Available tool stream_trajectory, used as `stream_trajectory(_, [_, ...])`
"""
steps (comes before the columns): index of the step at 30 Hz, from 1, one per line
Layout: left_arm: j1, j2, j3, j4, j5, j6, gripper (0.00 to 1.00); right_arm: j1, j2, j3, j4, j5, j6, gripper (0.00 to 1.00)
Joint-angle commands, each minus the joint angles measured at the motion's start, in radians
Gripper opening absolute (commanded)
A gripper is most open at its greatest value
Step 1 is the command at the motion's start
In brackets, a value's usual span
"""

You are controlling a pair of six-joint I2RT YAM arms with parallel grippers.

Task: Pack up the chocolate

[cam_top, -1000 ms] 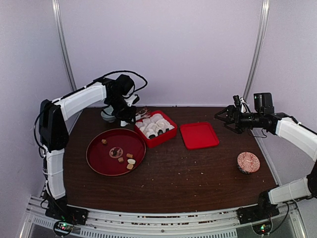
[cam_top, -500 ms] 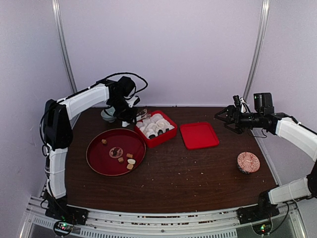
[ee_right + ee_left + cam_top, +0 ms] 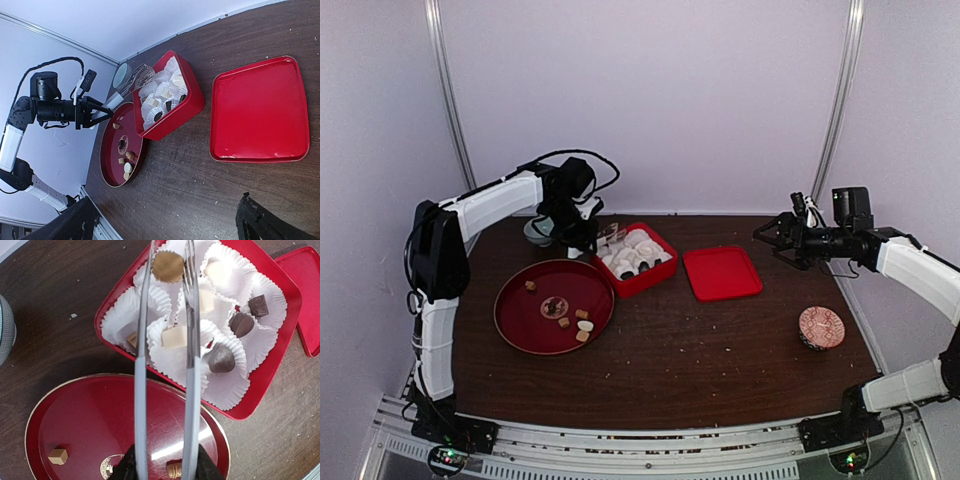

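Small dark brown, tan and cream chocolate (image 3: 221,360) sits in paper cups (image 3: 225,387) in the red box (image 3: 262,380) just ahead of the left gripper (image 3: 167,469), with a few pieces on the red tray (image 3: 75,415) beneath it. That gripper pinches metal tongs (image 3: 141,390) reaching over the box, a round tan piece between their tips. The right gripper (image 3: 768,238) hovers far off, fingers spread.

Dark brown wooden table (image 3: 700,360), seen from the top camera. A round red tray (image 3: 525,320) is placed at 9 o'clock. A square red box (image 3: 645,283) is set at 11 o'clock, touching the tray's far-right rim. A flat red lid (image 3: 722,272) is laid at 1 o'clock, just beside the box. A small patterned bowl (image 3: 821,327) is found at 3 o'clock, well apart. A grey-green bowl (image 3: 5,330) is seen at 10 o'clock. Pale crumbs (image 3: 73,316) are scattered.
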Motion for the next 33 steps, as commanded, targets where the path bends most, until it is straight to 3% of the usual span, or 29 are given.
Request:
stream_trajectory(1, [0.008,0.005,0.028,0.05,0.01,0.003,0.33,0.007,-0.013,0.016,0.011,0.009,0.001,1.0])
stream_trajectory(9, [0.008,-0.004,0.047,0.035,0.014,-0.006,0.36,0.007,-0.007,0.022,0.015,0.003,0.0,1.0])
stream_trajectory(15, [0.009,-0.105,-0.001,0.031,0.014,-0.01,0.34,0.007,-0.001,0.028,0.014,-0.002,-0.004,1.0])
stream_trajectory(33, [0.024,-0.618,-0.569,-0.038,0.037,-0.054,0.34,0.007,0.027,0.038,0.024,-0.024,-0.001,1.0])
